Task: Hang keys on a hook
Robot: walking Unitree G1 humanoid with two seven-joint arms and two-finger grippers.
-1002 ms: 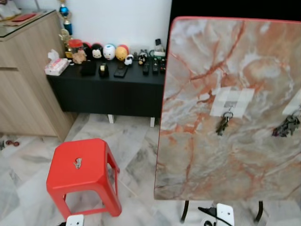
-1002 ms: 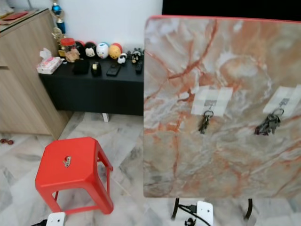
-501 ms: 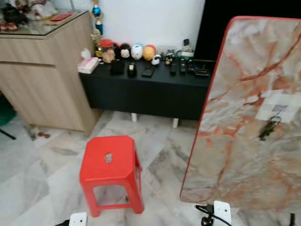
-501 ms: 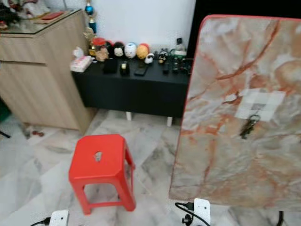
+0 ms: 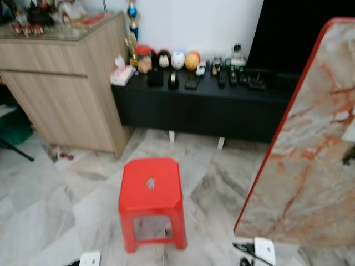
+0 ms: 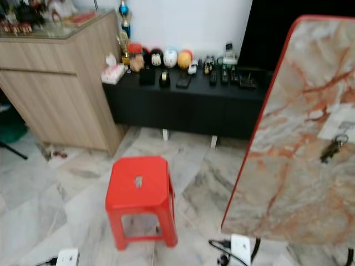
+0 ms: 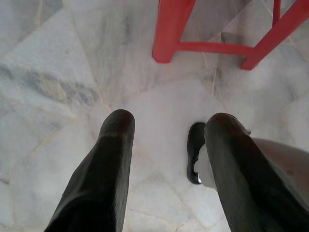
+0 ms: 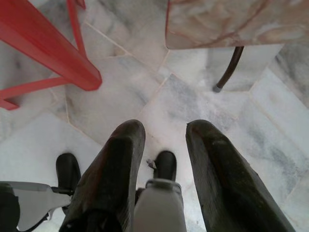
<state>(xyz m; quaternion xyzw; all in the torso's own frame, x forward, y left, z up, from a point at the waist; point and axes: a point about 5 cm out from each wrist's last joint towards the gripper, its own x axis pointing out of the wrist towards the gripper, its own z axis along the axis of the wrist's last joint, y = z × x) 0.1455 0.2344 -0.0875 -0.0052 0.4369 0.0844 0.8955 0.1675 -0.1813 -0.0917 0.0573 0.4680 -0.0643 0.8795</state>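
An upright marbled board with a red rim [image 6: 288, 160] stands on the right. A bunch of keys [image 6: 333, 149] hangs from a hook on a white patch [image 6: 345, 126] on it. A red plastic stool [image 5: 151, 194] stands on the floor left of the board, with a small greyish thing [image 5: 150, 183] at the middle of its seat, too blurred to identify. Both arms hang low. My left gripper [image 7: 169, 121] is open over the marble floor beside the stool's legs. My right gripper [image 8: 166, 128] is open above the floor, between the stool and the board's foot [image 8: 227, 72].
A low black sideboard [image 5: 205, 108] with figurines and remotes runs along the back wall. A wooden cabinet [image 5: 66, 94] stands at the left. Marble floor [image 5: 50, 210] lies open left of the stool. A cable and a white part [image 6: 239, 246] of my right gripper show in front of the board.
The whole view has swung to the left: the board has slid toward the right edge and more of the wooden cabinet shows. Stool, board and keys have not moved themselves.
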